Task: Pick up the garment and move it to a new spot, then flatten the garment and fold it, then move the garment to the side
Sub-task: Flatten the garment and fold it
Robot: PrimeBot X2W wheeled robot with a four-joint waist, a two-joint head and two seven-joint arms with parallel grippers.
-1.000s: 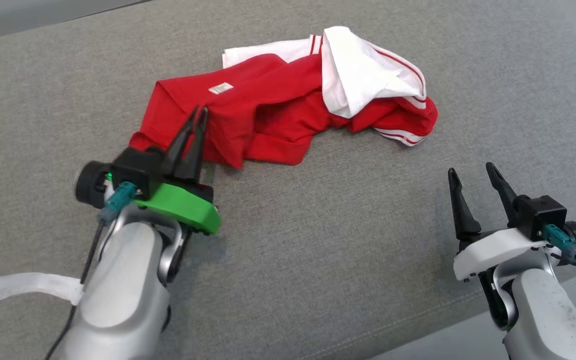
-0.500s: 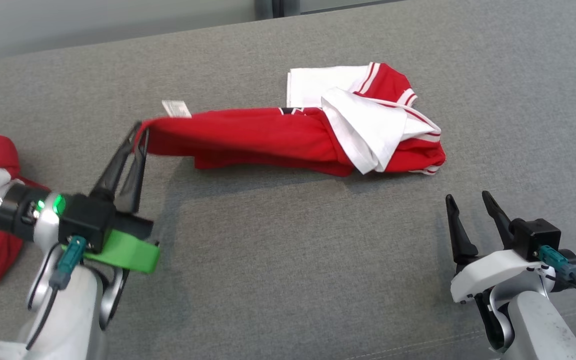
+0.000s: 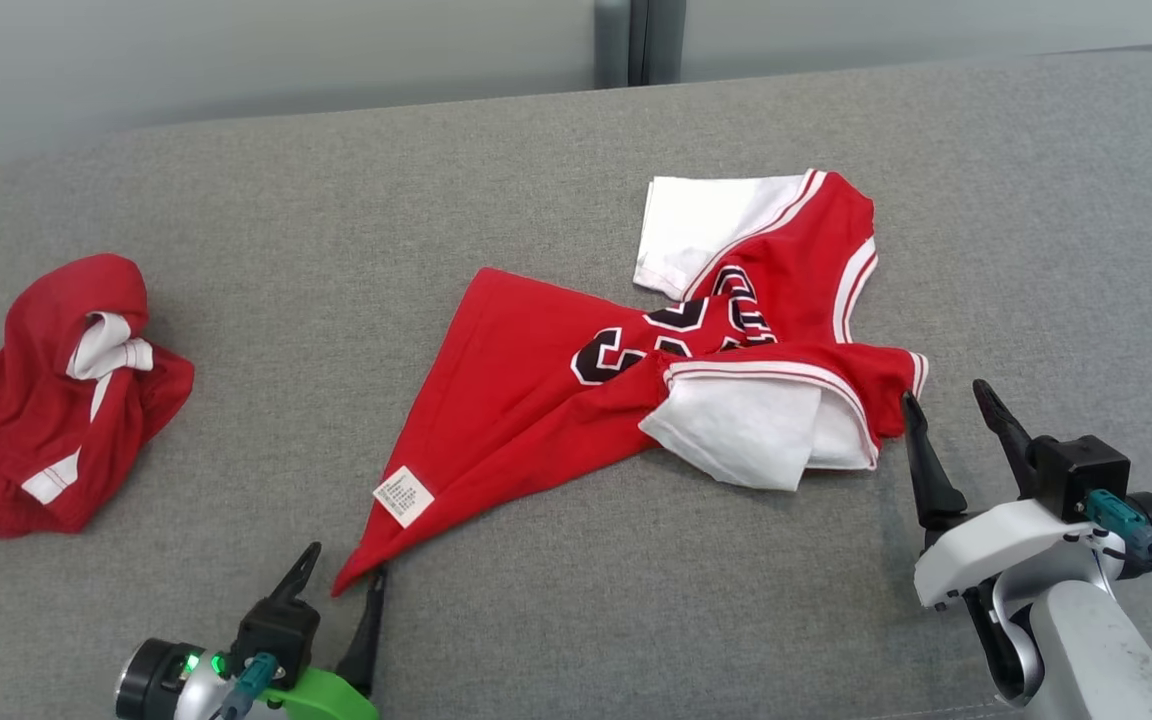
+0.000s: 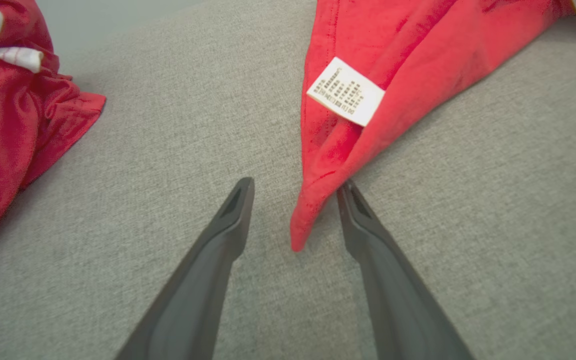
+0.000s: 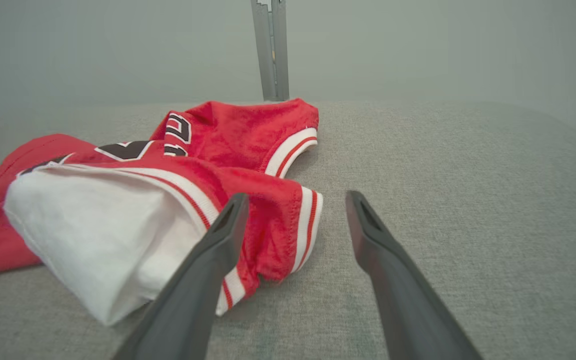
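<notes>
The garment is a red jersey with white trim and black numbers, lying partly spread on the grey cushion. Its near-left corner, just below a white label, lies loose between the fingers of my left gripper, which is open; the cloth rests against the right finger. My right gripper stands open just right of the garment's striped armhole edge, holding nothing. A white inner layer bulges out beside its left finger.
A second red and white garment lies bunched at the cushion's far left, also seen in the left wrist view. Behind the cushion's rear edge stands a pale wall with a grey post.
The head camera has shifted. My left gripper drew the garment's corner toward the near left, spreading the jersey, then opened and let the corner drop. The right gripper stayed open.
</notes>
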